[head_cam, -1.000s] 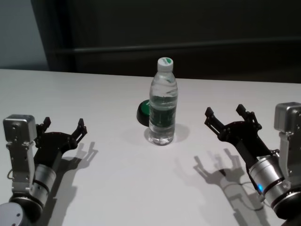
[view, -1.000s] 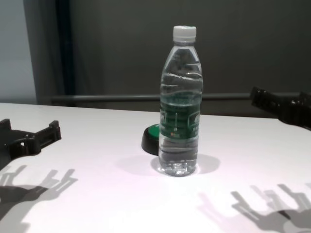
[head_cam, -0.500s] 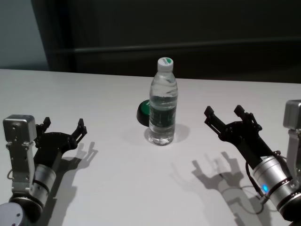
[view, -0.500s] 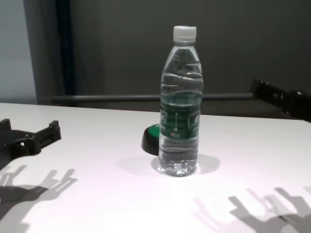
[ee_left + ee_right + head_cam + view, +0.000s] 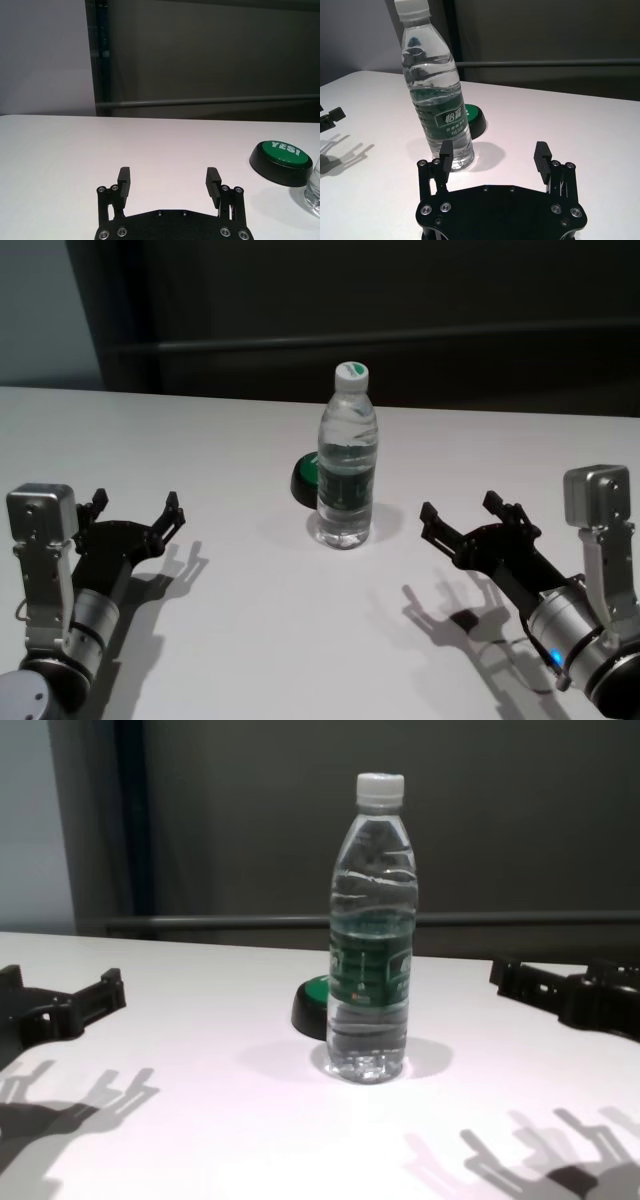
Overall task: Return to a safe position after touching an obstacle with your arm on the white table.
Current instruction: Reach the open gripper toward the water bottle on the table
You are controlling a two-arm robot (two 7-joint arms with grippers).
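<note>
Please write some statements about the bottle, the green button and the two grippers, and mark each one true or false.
1. The water bottle stands upright on the white table. True.
2. The right gripper is shut on the bottle. False: it is open and apart from it.
3. The green button lies beside the bottle's base. True.
4. The bottle's cap is off. False: the white cap is on.
5. The left gripper is open and holds nothing. True.

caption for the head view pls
Water bottle upright on white table, open left gripper and right gripper flanking it.
</note>
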